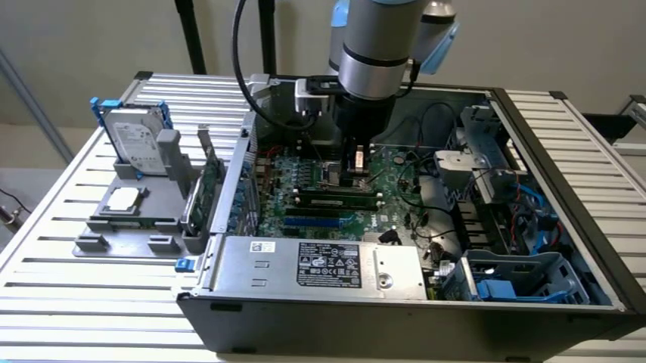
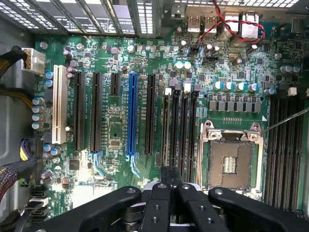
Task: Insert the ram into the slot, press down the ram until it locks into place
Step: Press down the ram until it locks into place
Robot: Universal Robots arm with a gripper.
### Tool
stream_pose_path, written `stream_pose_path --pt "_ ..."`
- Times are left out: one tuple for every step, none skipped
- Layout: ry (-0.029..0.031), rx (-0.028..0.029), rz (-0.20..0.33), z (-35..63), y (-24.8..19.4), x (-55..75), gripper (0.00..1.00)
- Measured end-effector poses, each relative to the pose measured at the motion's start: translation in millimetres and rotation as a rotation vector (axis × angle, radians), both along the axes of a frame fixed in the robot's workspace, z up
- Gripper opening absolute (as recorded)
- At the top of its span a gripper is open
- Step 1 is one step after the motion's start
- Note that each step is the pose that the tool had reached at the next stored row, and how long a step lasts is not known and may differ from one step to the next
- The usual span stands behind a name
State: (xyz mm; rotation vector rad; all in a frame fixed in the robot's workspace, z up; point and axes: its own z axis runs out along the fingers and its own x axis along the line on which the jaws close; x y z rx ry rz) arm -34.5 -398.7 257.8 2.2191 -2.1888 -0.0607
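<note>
The ram stands edge-up in a black memory slot beside the CPU socket. In the wrist view the ram is a thin line running the length of that slot. Three like black slots lie parallel beside it and look bare. My gripper hangs straight down over the motherboard, near the end of the ram on the exterior view's right. Its black fingers are pressed together, and the gripper sits just above that end of the stick. I cannot tell whether it touches the ram.
A bright blue slot and black expansion slots run parallel to the ram. The open CPU socket lies close by. In the exterior view the case wall, a power supply and cables ring the board. A hard drive and a green card stand outside the case.
</note>
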Motion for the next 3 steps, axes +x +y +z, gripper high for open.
stream_pose_path --pt "0.0001 -0.0001 0.000 0.0 -0.1 0.0 0.11" --pt "0.0000 0.0000 0.000 0.0 -0.1 0.0 0.11" --pt "0.0000 0.0000 0.000 0.0 -0.1 0.0 0.11"
